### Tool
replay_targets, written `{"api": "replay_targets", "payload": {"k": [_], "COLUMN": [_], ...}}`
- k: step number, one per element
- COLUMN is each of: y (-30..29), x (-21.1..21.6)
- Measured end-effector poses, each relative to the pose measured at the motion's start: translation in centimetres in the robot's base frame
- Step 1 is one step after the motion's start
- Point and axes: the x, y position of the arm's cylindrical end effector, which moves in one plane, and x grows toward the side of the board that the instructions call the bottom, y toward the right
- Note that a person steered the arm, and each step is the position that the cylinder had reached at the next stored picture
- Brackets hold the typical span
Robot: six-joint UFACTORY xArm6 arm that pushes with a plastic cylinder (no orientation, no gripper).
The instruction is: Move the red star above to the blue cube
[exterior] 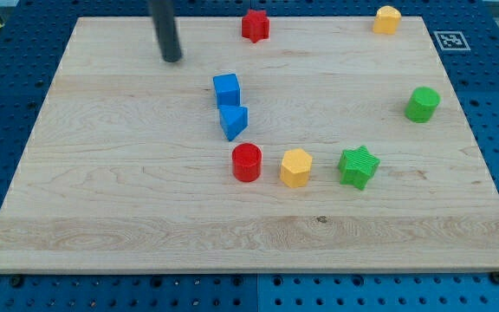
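Note:
The red star (255,25) lies near the board's top edge, a little right of centre. The blue cube (226,89) sits below it and slightly to the left, mid-board. A blue triangular block (234,120) touches the cube's lower side. My tip (172,59) rests on the board at the view's upper left, left of the red star and up-left of the blue cube, touching no block.
A red cylinder (246,162), a yellow hexagonal block (295,167) and a green star (358,166) form a row below centre. A green cylinder (422,104) stands at the right. A yellow block (387,19) sits at the top right. The wooden board (102,217) lies on a blue perforated table.

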Motion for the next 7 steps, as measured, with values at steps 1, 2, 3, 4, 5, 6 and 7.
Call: {"api": "replay_targets", "payload": {"k": [1, 2, 3, 4, 5, 6, 7], "y": [6.7, 13.1, 16.4, 15.9, 14.2, 11.7, 7.2], "x": [0.0, 0.0, -1.4, -6.0, -8.4, -9.4, -9.7]}}
